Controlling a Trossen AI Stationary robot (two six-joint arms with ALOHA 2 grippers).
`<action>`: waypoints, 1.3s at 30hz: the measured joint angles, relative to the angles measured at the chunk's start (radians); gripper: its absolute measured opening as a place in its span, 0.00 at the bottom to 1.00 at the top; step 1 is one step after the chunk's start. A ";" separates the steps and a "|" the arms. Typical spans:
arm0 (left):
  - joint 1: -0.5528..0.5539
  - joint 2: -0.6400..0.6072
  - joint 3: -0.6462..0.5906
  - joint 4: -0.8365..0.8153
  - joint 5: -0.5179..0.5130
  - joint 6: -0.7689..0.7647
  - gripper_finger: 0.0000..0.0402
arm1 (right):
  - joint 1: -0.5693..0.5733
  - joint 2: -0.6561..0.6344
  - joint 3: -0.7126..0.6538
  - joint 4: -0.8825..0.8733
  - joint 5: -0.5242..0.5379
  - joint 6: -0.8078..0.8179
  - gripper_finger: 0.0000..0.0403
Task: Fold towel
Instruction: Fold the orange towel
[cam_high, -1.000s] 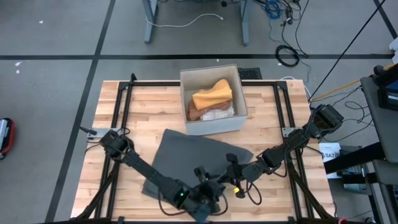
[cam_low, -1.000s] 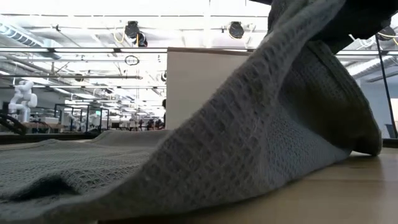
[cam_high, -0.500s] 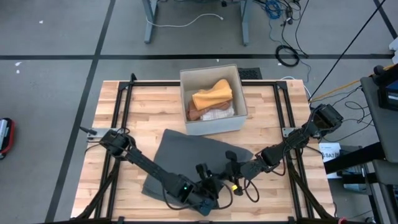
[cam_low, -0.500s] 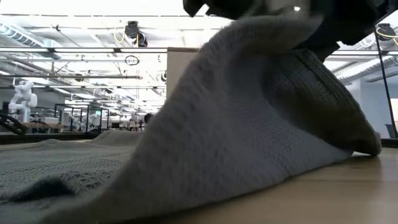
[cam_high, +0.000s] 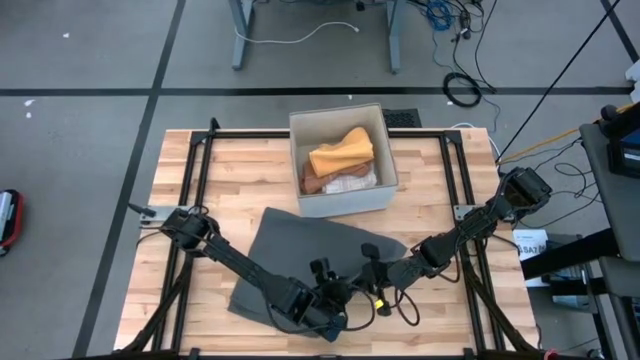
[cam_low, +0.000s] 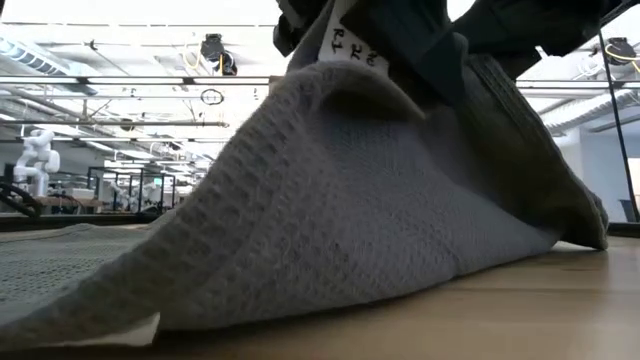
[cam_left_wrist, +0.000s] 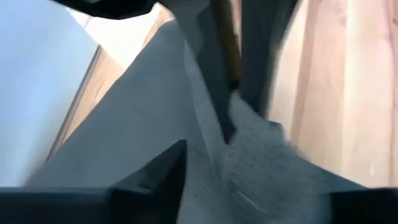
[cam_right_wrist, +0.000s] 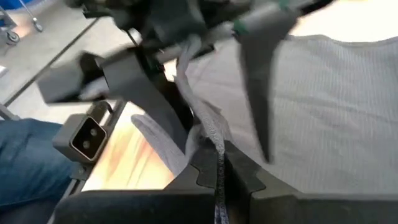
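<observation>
A grey waffle-weave towel lies spread on the wooden table, with its near right part raised into a tent. My right gripper reaches in from the right and is shut on that raised part. My left gripper is open just to the left of it. In the right wrist view its fingers stand on either side of the raised towel strip. The left wrist view shows towel between its own fingers. My right gripper pinches a bunched edge of the towel near its near right corner between the two fingers, slanting down from the table's right. That part is lifted off the table and slopes down to the rest, which lies flat. Whether my left gripper touches the towel cannot be told.
A white box holding orange, brown and white cloths stands just beyond the towel's far edge. Black frame rails run along the table's left and right sides. Bare wood lies left of the towel. A person's blue-clad leg shows past the near edge.
My left gripper has moved down a little by the raised towel part beside my right gripper. The right gripper has stayed put. The low view shows the towel's tent still lifted, with the left gripper now over its peak.
</observation>
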 joint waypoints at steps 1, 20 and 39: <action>-0.003 0.000 0.000 0.001 -0.001 0.007 0.45 | 0.000 0.000 0.000 -0.006 0.000 -0.001 0.00; -0.068 0.002 0.000 0.032 -0.092 0.157 0.01 | 0.062 0.000 0.001 -0.322 0.027 -0.078 0.26; -0.101 0.001 0.000 0.032 -0.157 0.158 0.00 | 0.190 0.001 0.000 -0.737 0.235 0.094 0.45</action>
